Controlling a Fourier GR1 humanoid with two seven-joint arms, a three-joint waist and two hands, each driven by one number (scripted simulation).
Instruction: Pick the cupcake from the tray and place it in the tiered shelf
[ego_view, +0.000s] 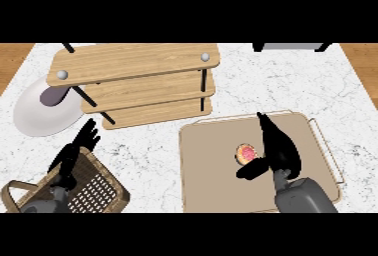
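1. The cupcake (245, 153) is sitting on the tray (214, 170), a little left of the tray's middle.
2. Seen from above, it is looking small and round, with a pink middle and an orange-yellow ring around it.
3. The right hand (280, 150) is hovering over the tray, just beside the cupcake on its right. Its fingers are pointing straight and lying close together, and its thumb is sticking out to the left, just below the cupcake. The hand is not curling round the cupcake, and I cannot tell if it is touching it.
4. The tray is looking flat and tan, with round corners and a thin pale rim.
5. The tiered shelf (133, 62) is standing at the back left, well apart from the cupcake. It is showing pale wood boards with grain lines, thin black poles and small silver knobs on top.
6. The left hand (72, 157) is showing at the lower left with its fingers straight and a little spread, holding nothing.
7. Under it, a brown woven basket (96, 192) is showing a net of tiny holes.
8. A round white plate (40, 117) is lying beside the shelf on the white, grey-veined counter (148, 150).
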